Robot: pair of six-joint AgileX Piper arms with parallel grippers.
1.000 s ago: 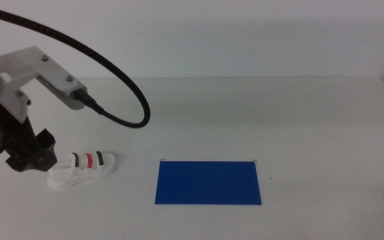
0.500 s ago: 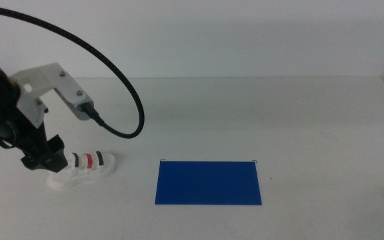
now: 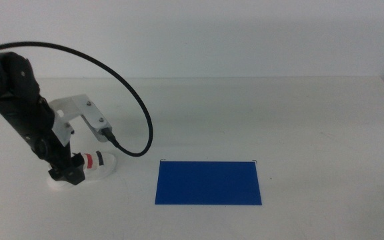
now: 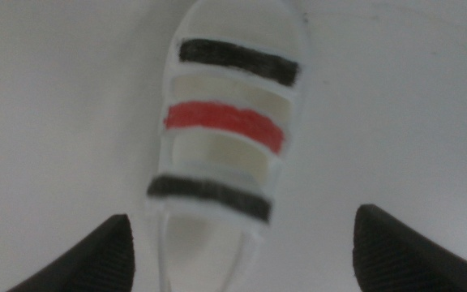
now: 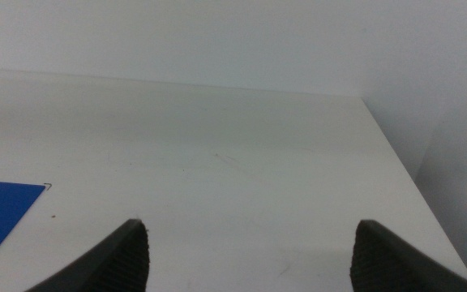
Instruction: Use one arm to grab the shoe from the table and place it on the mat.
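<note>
Dark jaws of the left gripper [image 4: 242, 243] are spread wide, now lowered astride the sandal's [image 4: 229, 130] heel end from their earlier higher position; grasp is judged imminent. Sandal rests on the table [image 3: 279, 113], left of the blue mat [image 3: 209, 182]. Right gripper [image 5: 250, 243] is parked apart, released.

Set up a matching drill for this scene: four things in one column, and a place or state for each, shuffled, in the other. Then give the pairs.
Things
1. shoe
2. mat
3. left gripper
4. right gripper

Places or states
A. open over bare table, nothing between its jaws
B. flat, blue, nothing on it
C. open, one jaw on each side of the shoe's heel end
D. on the table beside the mat, strap side up

Pairs: 1-D, 2-B, 3-C, 4-A
</note>
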